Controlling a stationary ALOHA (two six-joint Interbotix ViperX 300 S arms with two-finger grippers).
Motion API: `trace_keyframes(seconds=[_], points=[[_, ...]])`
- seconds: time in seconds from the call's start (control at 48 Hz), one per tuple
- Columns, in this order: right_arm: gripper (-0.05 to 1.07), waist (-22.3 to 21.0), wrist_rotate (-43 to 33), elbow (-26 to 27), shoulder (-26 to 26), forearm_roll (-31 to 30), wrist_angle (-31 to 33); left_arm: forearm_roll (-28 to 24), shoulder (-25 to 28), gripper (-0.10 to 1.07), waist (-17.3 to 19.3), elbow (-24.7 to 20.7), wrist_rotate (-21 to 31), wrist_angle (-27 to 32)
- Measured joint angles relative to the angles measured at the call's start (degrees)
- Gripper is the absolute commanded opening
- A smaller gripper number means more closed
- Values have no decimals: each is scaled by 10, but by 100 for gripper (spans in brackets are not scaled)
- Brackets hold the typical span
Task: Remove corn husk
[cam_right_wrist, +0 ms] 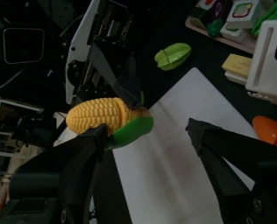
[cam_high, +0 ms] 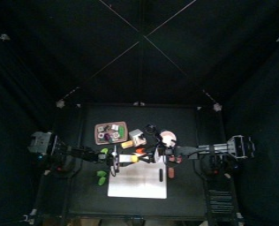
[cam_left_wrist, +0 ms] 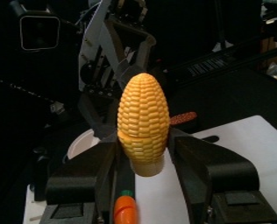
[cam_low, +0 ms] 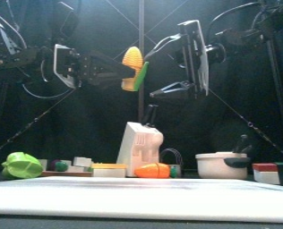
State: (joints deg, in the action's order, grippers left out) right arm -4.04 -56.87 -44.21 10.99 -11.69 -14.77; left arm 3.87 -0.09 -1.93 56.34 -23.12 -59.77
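Top view: small black table (cam_high: 83, 163) penned in by black curtains (cam_high: 24, 88), arms entering from either side and meeting over the middle. White mat (cam_high: 139, 181) spread across the table's front half. Left arm (cam_low: 42, 67) reaching in from the left, right arm (cam_low: 198, 49) from the right, both held high above the things on the table.

Left gripper (cam_left_wrist: 145, 157) pointing towards the middle, jaws clamped on the base of the corn (cam_left_wrist: 144, 118), one jaw on each side of it. Corn held in the air, yellow kernels bare over most of its length, tip up in the front view (cam_low: 132, 59). Green husk piece (cam_low: 141, 76) hanging at the lower end of the cob, seen from the right wrist just beside the bare kernels (cam_right_wrist: 134, 130).

Right gripper (cam_right_wrist: 147, 140) close to the corn on its other side, jaws spread wide apart, nothing between them gripped; husk lying near one jaw, contact not clear.

Down on the table, behind the mat: white block (cam_low: 139, 148) with dark handles sticking up, white pot (cam_low: 222, 165) to its right, orange toy vegetable (cam_low: 155, 170) at the block's foot, green toy piece (cam_low: 22, 165) at the far left, small tray of mixed pieces (cam_high: 110, 132) at the back left.
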Motion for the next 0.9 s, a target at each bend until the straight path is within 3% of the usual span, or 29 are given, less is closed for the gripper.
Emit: trace_keyframes(seconds=[0.167, 0.604, 0.896], points=[[97, -1, 0, 1, 0, 0, 6, 0, 0, 53, 1, 0, 0, 0], [66, 1, 0, 3, -2, -1, 18, 1, 0, 53, 5, 0, 2, -1], [64, 3, 1, 8, -14, -2, 18, 6, 0, 53, 8, -4, 2, -4]])
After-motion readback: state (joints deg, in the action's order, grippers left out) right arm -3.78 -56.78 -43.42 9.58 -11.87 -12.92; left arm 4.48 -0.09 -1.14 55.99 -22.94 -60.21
